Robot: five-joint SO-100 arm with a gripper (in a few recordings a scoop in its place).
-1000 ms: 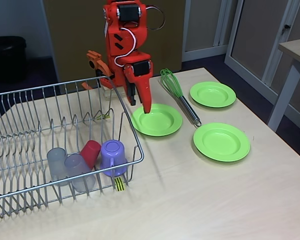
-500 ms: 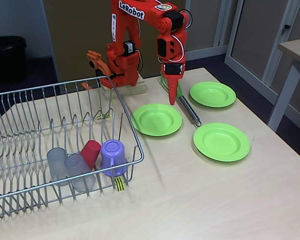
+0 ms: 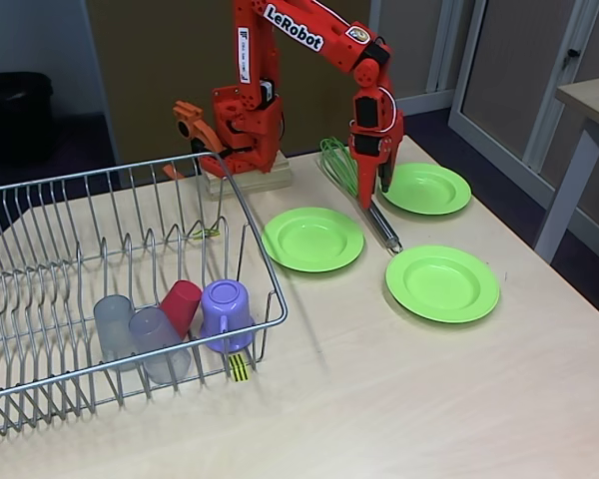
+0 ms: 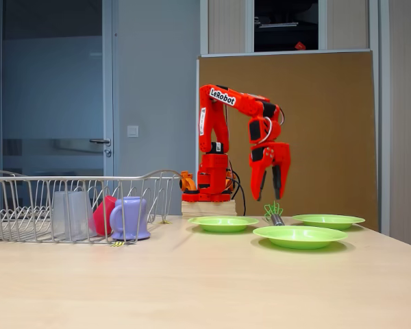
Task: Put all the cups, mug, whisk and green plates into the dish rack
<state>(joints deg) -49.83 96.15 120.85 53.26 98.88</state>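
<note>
From the high fixed view, the gripper hangs over the whisk near the table's far edge, fingers spread and holding nothing; three green plates lie around it on the table, while the two grey cups, red cup and mug sit in the dish rack's front corner. From the low side view, the gripper is clearly open, just above the whisk; plates flat on the table, mug inside the dish rack.

Orange arm extended forward, gripper pointing down, jaws apart
</note>
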